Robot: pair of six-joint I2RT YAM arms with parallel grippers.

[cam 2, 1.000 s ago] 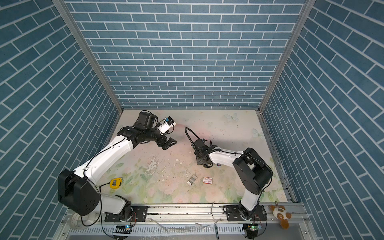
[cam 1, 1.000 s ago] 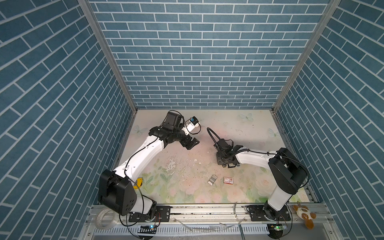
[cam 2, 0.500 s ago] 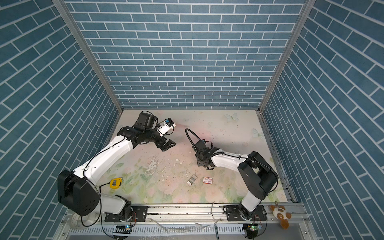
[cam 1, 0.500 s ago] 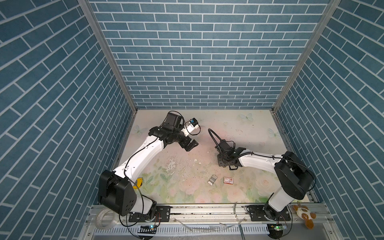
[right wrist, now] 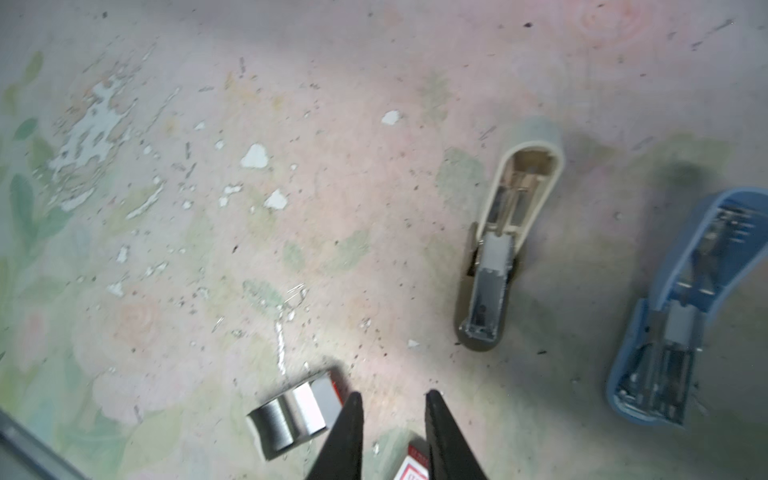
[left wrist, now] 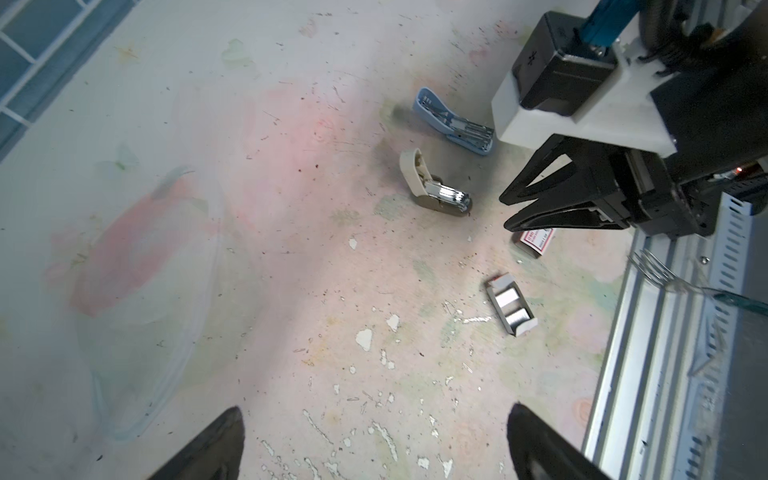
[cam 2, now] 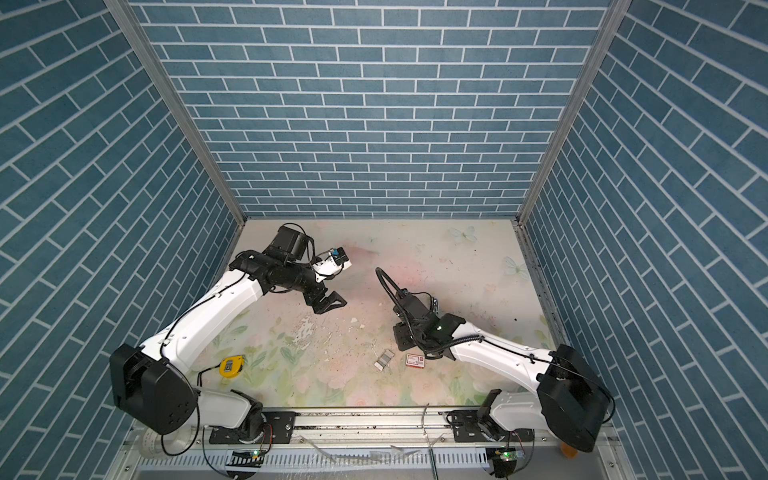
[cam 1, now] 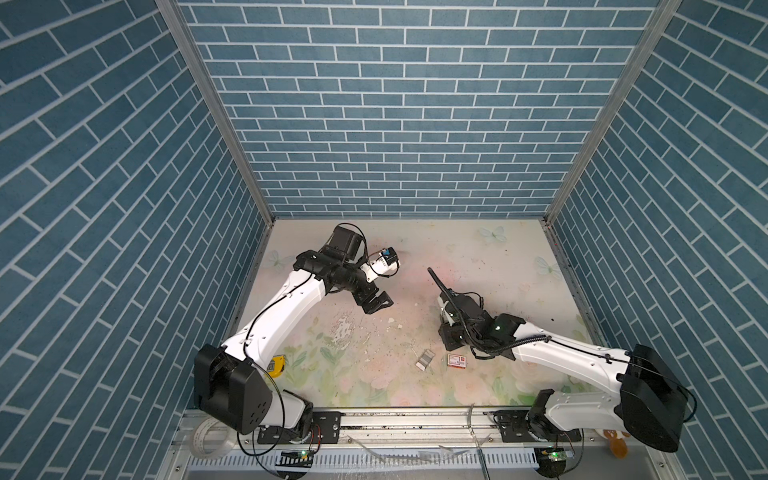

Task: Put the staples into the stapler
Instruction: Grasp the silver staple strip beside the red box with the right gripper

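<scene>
Apparently reaching for the staples (right wrist: 286, 415): right end effector (right wrist: 393, 395) hovers beside them, jaws slightly apart; left end effector (left wrist: 376, 409) wide apart. Next: straddle one strip.

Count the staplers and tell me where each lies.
2. The beige stapler lies open near the right gripper; the blue stapler lies open beside it, not touching. The right arm may hide more in the top views.

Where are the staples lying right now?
In a top view the staples lie towards the front, slightly right of centre, just left of the red-and-white box, not touching it.
</scene>
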